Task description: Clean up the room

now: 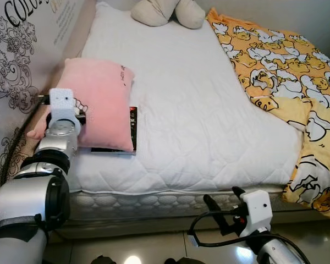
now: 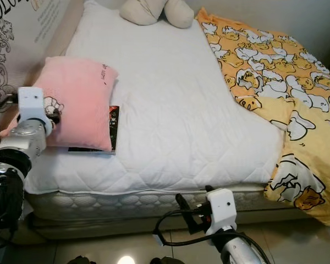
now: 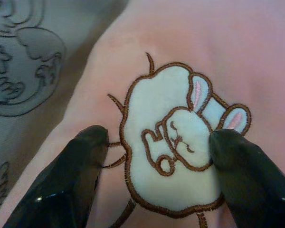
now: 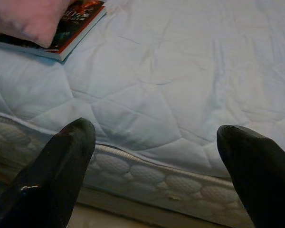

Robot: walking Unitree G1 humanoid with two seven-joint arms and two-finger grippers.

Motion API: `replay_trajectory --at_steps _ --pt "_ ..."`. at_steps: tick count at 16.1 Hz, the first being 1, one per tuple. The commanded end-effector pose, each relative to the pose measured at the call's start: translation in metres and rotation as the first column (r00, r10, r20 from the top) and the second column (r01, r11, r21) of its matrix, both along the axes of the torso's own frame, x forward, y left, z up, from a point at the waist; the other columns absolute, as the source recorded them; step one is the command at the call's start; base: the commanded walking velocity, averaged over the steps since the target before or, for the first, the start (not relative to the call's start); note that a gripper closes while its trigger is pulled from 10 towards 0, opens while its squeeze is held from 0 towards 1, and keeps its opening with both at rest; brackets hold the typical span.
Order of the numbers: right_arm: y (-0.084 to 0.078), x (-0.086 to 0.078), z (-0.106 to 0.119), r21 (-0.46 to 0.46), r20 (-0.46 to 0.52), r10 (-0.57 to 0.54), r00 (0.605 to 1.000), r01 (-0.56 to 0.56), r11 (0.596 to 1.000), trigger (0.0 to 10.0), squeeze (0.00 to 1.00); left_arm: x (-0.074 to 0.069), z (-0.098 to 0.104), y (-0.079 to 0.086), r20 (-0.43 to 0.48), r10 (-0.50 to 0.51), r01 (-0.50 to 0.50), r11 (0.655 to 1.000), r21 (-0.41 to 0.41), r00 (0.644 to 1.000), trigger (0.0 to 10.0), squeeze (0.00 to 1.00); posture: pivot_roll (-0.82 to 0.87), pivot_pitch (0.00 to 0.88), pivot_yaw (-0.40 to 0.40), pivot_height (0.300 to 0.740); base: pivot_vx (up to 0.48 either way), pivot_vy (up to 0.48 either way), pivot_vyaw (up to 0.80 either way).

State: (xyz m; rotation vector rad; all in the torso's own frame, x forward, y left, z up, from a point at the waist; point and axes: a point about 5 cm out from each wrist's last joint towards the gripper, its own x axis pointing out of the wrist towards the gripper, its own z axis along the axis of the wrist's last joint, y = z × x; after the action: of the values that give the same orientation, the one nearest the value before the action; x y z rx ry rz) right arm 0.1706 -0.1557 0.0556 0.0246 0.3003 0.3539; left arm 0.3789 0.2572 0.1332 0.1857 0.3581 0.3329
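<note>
A pink pillow lies at the left edge of the white bed, on top of a dark book with a red-edged cover whose spine sticks out at its right side. My left gripper is at the pillow's left side, open. In the left wrist view its fingertips rest on the pink fabric either side of an embroidered white rabbit patch. My right gripper hangs low before the mattress's front edge, open with nothing between its fingers; the book's corner lies beyond it.
A yellow duck-print blanket covers the bed's right side and hangs over the front right corner. A beige plush sits at the head. A patterned wall runs close along the left. Shiny floor tiles lie below.
</note>
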Motion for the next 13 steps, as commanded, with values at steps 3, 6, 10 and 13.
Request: replay_trajectory --at_steps 3,6,10,13 --pt "-0.003 0.004 0.003 -0.009 0.006 -0.005 1.0 0.005 1.0 10.0 0.0 -0.004 -0.017 -0.011 -0.076 -0.053 0.053 0.999 -0.001 0.996 0.0 0.0 -0.17 0.071 -0.137 0.74 0.0 0.0 0.0" --pt "0.001 0.012 0.003 -0.001 0.01 -0.005 1.0 0.005 1.0 10.0 0.0 -0.005 -0.023 -0.019 -0.081 -0.074 0.072 0.997 -0.029 0.994 0.0 0.0 -0.15 0.057 -0.131 0.74 0.0 0.0 0.0" --pt "0.011 0.03 0.001 0.012 0.026 0.025 0.999 -0.025 1.0 10.0 0.0 -0.006 -0.029 -0.027 -0.066 -0.105 0.099 0.991 -0.088 0.992 0.0 0.0 -0.1 0.022 -0.126 0.74 0.0 0.0 0.0" --pt "0.013 0.039 0.002 0.012 0.042 0.031 0.999 -0.032 0.999 10.0 0.0 -0.004 -0.028 -0.034 -0.037 -0.147 0.142 0.984 -0.111 0.988 0.0 0.0 -0.09 0.002 -0.123 0.74 0.0 0.0 0.0"
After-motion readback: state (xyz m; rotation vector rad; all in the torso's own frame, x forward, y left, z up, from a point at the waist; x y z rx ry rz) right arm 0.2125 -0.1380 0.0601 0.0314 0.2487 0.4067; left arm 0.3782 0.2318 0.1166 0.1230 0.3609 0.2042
